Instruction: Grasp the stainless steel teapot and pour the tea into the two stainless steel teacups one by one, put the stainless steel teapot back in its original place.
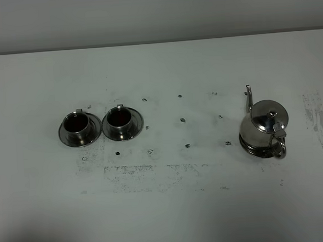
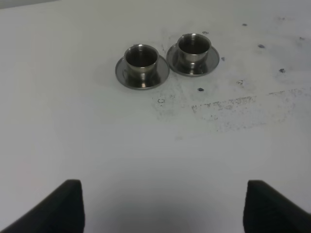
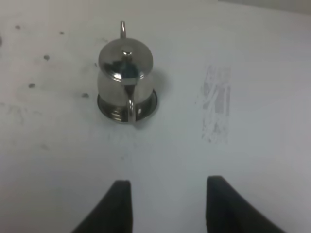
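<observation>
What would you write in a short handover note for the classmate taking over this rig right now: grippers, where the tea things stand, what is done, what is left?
Left gripper: open, empty, back from the teacups.
Right gripper: open, empty, in front of the stainless steel teapot, handle toward it, not touching.
Teapot stands upright on the table's right side, spout pointing away.
Left teacup and right teacup sit on their saucers, side by side at left.
Done: both cups look dark inside, the right one reddish, so tea may already be poured; teapot is set down.
Left: confirm the cups are filled; otherwise grasp the teapot and pour.
</observation>
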You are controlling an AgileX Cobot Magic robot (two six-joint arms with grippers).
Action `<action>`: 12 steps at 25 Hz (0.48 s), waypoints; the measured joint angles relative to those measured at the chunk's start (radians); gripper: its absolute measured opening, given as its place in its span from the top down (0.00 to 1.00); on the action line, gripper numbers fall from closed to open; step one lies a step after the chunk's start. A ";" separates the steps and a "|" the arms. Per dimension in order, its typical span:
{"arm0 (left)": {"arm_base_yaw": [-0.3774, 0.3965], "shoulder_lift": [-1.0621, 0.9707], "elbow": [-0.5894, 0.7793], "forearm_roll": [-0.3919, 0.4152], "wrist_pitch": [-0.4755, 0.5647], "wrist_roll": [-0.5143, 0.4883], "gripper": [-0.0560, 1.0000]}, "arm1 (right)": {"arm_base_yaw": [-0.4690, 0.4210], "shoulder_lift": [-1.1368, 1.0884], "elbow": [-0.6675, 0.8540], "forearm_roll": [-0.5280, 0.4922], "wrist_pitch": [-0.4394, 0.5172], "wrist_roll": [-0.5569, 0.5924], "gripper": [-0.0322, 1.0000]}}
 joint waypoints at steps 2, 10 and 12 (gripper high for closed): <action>0.000 0.000 0.000 0.000 0.000 0.000 0.33 | 0.000 -0.001 0.000 0.000 0.000 -0.001 0.64; 0.000 0.000 0.000 0.000 0.000 -0.003 0.33 | 0.000 -0.001 0.000 0.000 0.000 -0.002 0.64; 0.000 0.000 0.000 0.000 0.000 -0.003 0.33 | 0.000 -0.001 0.000 0.000 0.000 -0.001 0.64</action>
